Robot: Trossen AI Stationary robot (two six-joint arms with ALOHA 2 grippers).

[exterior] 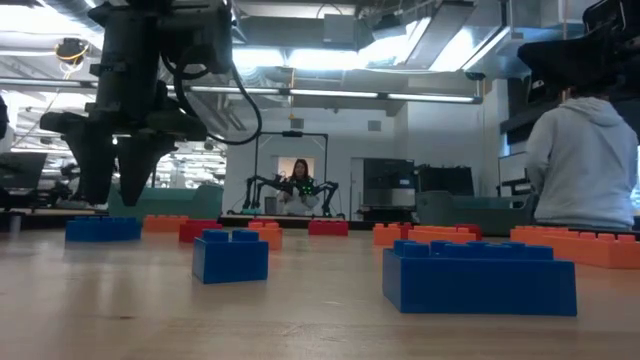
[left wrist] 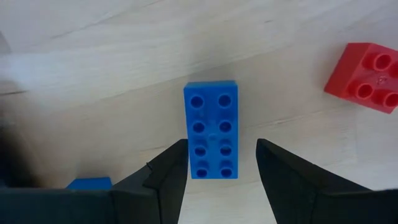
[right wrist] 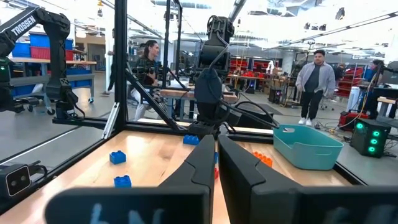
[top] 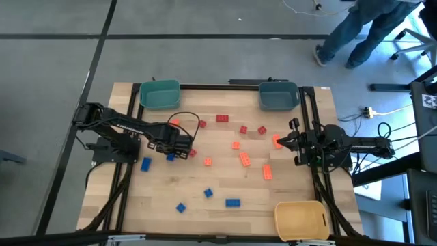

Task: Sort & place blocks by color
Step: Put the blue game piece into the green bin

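Observation:
Small blue, orange and red blocks lie scattered flat on the wooden table. My left gripper (left wrist: 222,155) is open and points down above a blue two-by-four block (left wrist: 211,118), its fingers standing on either side of one end without touching it. The same block (top: 170,157) lies left of centre, with a red block (left wrist: 367,74) close beside it. My right gripper (top: 285,141) waits at the table's right side, held level and pointing left, its fingers (right wrist: 239,168) shut. An orange block (top: 277,141) shows right at its tips; I cannot tell whether they touch.
The teal bin (top: 160,94) and grey-blue bin (top: 278,96) stand at the far edge, and the yellow bin (top: 300,219) at the near right corner. Orange blocks (top: 244,159) fill the centre, red ones (top: 222,118) lie farther back, blue ones (top: 233,202) nearer. A person (top: 369,27) stands beyond the table.

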